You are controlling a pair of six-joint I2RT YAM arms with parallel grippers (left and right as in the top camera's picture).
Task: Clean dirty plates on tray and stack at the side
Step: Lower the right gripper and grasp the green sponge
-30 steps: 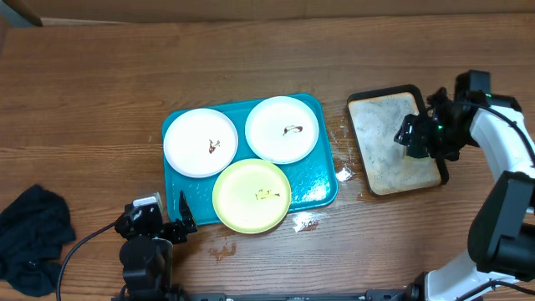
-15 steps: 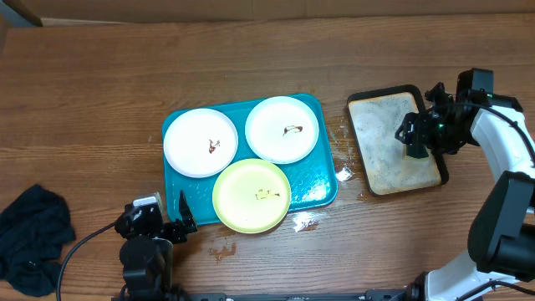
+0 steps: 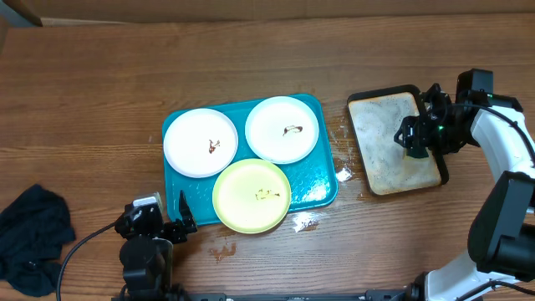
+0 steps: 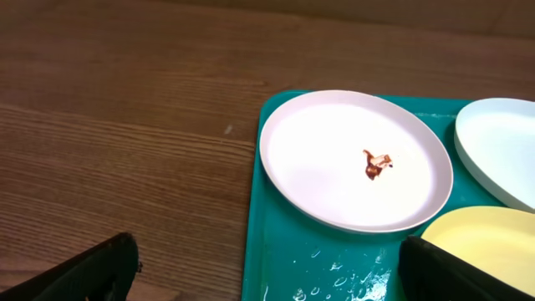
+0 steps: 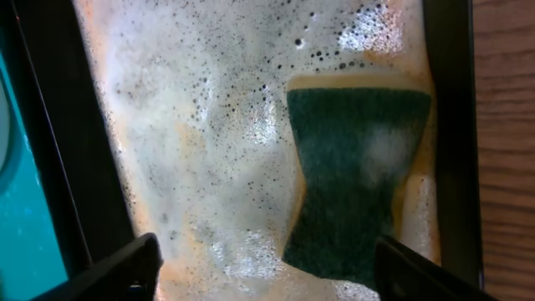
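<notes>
My right pincer hangs wide open, empty, above the green sponge, right of frame; my left pincer gapes empty too.

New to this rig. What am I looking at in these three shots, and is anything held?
Two robot arms at a wooden table, each ending in a two-finger gripper. The wide picture looks down from above; the other two come from wrist cameras. The turquoise tray holds a white plate, a second white plate and a yellow-green plate, all smeared. The left gripper is open near that tray's corner. The right gripper is open above a black-rimmed soapy tray where a green sponge lies. Nothing is held.
</notes>
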